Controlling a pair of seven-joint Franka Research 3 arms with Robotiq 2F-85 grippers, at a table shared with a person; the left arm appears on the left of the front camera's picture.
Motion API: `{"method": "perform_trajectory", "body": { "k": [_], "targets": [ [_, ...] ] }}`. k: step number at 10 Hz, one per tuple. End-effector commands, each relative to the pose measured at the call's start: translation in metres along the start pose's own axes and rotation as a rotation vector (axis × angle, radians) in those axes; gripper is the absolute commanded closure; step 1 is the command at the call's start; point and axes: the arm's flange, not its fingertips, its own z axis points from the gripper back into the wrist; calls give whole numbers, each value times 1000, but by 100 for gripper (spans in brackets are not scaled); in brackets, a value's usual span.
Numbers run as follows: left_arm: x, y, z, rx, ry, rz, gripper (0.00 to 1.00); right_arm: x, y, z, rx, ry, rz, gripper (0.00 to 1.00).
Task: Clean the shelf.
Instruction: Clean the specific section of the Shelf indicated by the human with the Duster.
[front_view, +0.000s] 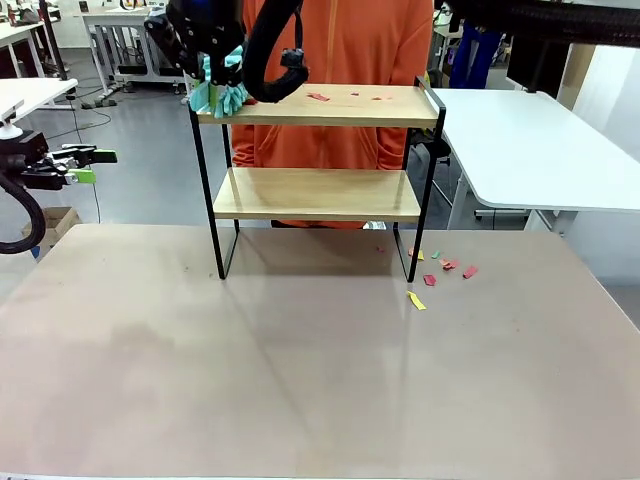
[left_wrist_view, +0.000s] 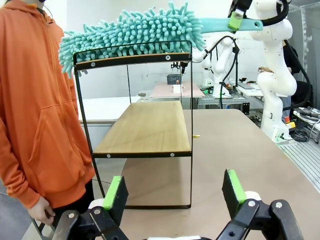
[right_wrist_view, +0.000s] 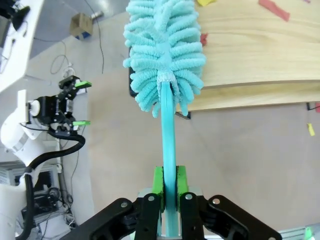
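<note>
The shelf (front_view: 310, 193) stands at the table's back edge, two wooden boards on a thin black frame. My right gripper (front_view: 212, 62) has reached across to the top board's left end and is shut on the handle of a teal fluffy duster (front_view: 224, 95). In the right wrist view the gripper (right_wrist_view: 169, 187) pinches the handle, and the duster head (right_wrist_view: 165, 55) lies over the end of the top board (right_wrist_view: 250, 60). Small red paper scraps (front_view: 318, 97) lie on that board. My left gripper (front_view: 85, 165) hangs open off the table's left side. Its view looks along the shelf (left_wrist_view: 142, 127), with the duster (left_wrist_view: 132, 32) on top.
A person in an orange hoodie (front_view: 335, 60) stands right behind the shelf. Red, green and yellow scraps (front_view: 440, 265) lie on the table (front_view: 300, 380) by the shelf's right leg. A white table (front_view: 530, 150) stands at the right.
</note>
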Motion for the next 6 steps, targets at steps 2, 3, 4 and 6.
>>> {"method": "perform_trajectory", "body": {
  "k": [2, 3, 4, 6],
  "targets": [
    [3, -1, -1, 2, 3, -17, 0, 12, -47, 13, 24, 57, -40, 87],
    [3, -1, -1, 2, 3, -17, 0, 20, -68, 24, 36, 74, -53, 87],
    [3, -1, -1, 2, 3, -17, 0, 28, -88, 32, 37, 89, -68, 87],
    [3, -1, -1, 2, 3, -17, 0, 41, -126, 41, 27, 124, -81, 87]
  ]
}}
